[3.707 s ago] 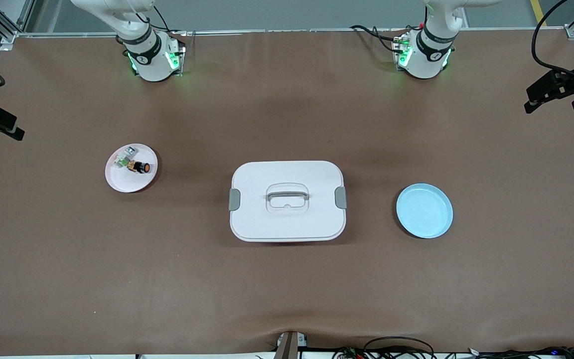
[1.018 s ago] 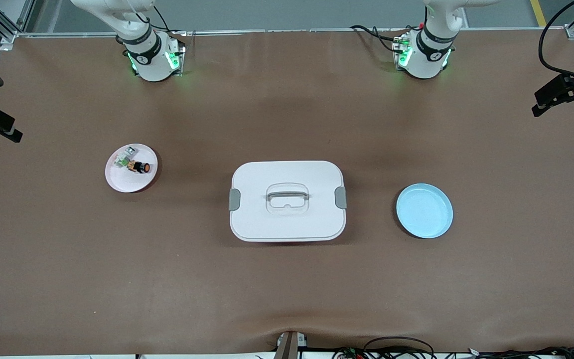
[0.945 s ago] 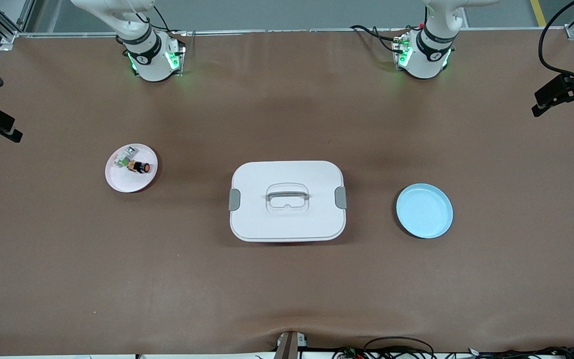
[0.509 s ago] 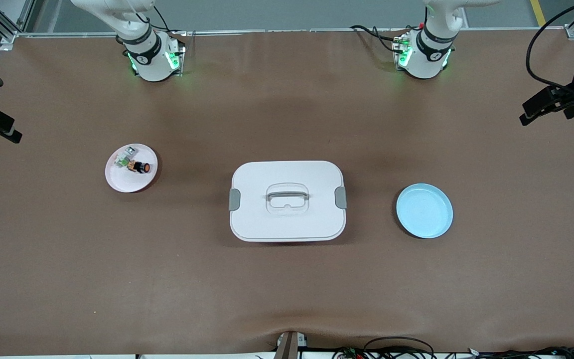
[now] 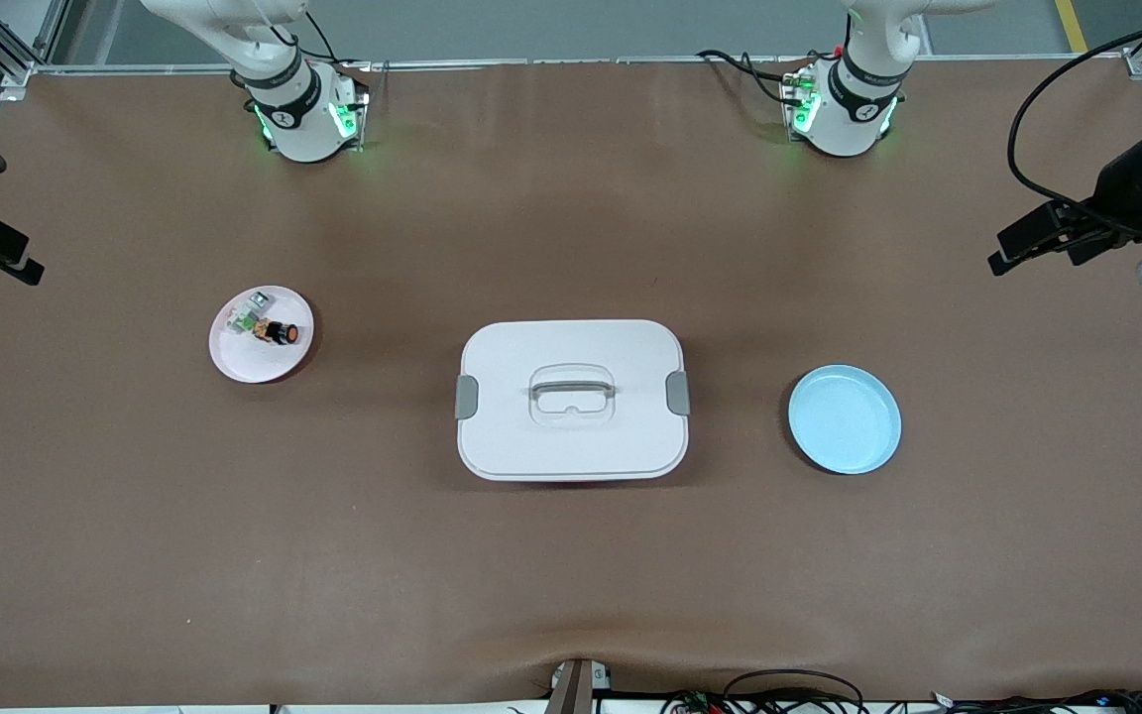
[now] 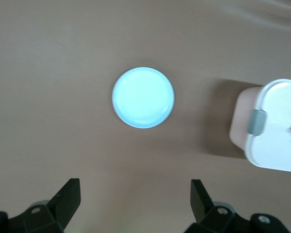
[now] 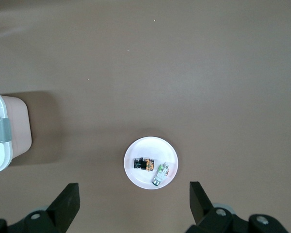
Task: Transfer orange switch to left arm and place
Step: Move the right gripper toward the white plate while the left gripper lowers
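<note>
- Orange switch (image 5: 279, 332) lies on the pink plate (image 5: 252, 362), touching a green-and-silver part (image 5: 247, 319); straddle only its black body.
- Keep above the box (image 5: 571, 399).
- Right gripper (image 7: 132, 206) and left gripper (image 6: 133, 204) hang wide open, empty, at the table's ends; the left is moving in, high up and well behind the blue plate (image 5: 844, 418).
</note>
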Robot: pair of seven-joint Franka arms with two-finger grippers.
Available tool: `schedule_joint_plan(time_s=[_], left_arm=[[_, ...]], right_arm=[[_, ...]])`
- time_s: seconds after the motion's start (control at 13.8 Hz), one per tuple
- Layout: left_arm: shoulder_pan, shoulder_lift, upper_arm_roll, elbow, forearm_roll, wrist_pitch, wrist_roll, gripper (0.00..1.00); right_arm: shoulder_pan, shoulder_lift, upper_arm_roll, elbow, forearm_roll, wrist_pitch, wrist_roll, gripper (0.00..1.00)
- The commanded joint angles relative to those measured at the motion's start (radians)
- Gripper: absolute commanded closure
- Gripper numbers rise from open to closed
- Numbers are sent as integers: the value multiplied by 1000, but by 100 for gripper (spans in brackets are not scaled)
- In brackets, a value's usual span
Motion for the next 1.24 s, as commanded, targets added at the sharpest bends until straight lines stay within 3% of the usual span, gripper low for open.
schedule_joint_plan(time_s=[0.0, 0.65, 0.94, 1.16], left_arm=[[-4, 12, -8, 22, -34, -2, -108, 0], [-18, 46, -211, 39, -25, 28, -562, 0], [-20, 57, -238, 37, -16, 36, -607, 0], [-30, 86, -244, 40, 58, 40, -605, 0]], right_arm=[[-3, -5, 5, -3, 0, -1, 7, 0], [-3, -12, 7, -1, 0, 10, 9, 0], [-3, -9, 7, -3, 0, 21, 9, 0], [-3, -8, 7, -3, 0, 22, 9, 0]])
